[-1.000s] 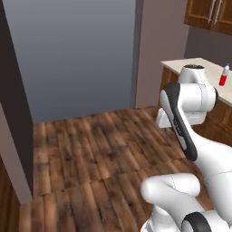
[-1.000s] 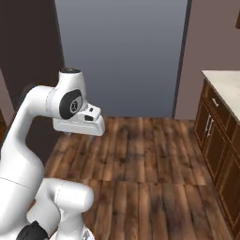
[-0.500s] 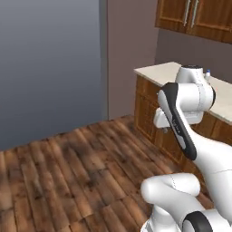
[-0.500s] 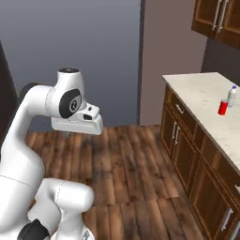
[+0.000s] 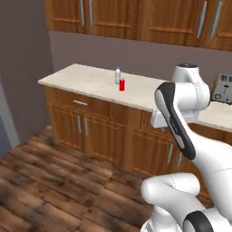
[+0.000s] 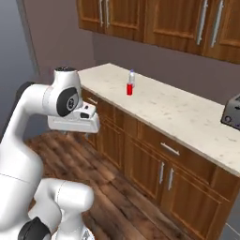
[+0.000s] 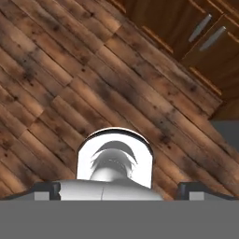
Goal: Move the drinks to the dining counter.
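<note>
While the arm [image 6: 33, 122] hangs over the wood floor [image 5: 50, 181], the counter [image 6: 178, 112] with drawers carries a toaster [image 6: 232, 110], plus the bottle [image 6: 132, 77] and red can [image 6: 129, 89] side by side. Gripper [image 7: 119, 189] is spread wide, holding nothing.

No readable text or label anywhere; the red can [image 5: 122, 85] and bottle [image 5: 117, 75] look too small to tell.

Glossy white rounded arm [image 6: 28, 122] links with dark grey joint caps.
</note>
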Controlling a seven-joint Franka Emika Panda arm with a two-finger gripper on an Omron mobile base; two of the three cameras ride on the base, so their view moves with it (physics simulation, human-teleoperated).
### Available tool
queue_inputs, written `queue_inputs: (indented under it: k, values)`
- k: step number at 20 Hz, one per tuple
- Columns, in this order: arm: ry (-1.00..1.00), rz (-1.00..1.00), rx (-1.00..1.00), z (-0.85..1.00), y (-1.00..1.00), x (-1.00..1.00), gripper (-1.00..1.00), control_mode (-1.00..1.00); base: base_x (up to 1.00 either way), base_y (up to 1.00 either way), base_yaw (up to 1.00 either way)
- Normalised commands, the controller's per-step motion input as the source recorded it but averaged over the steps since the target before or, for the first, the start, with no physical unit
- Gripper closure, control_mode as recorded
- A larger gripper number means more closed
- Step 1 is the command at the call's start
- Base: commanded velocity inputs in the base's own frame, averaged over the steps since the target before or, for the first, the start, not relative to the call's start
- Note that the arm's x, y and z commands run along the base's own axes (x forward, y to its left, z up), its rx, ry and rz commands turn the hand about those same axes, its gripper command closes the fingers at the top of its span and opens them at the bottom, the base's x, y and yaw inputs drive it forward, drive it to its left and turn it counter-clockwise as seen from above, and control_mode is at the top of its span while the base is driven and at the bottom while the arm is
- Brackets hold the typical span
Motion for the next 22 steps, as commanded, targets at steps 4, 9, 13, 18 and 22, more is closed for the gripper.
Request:
queue_inputs:
  k: [4, 9, 13, 18, 22]
  values:
    - [0.00, 0.00, 0.00, 0.00, 0.00, 0.00, -1.00, 1.00, 0.27, 0.47, -0.88]
    - [0.00, 0.00, 0.00, 0.00, 0.00, 0.00, -1.00, 1.00, 0.58, 0.63, -0.77]
    - [0.00, 0.00, 0.00, 0.00, 0.00, 0.00, -1.00, 1.00, 0.69, 0.71, -0.72]
    - [0.00, 0.00, 0.00, 0.00, 0.00, 0.00, -1.00, 1.00, 0.35, 0.97, -0.54]
    - [0.00, 0.00, 0.00, 0.00, 0.00, 0.00, -1.00, 1.00, 0.01, 1.00, -0.17]
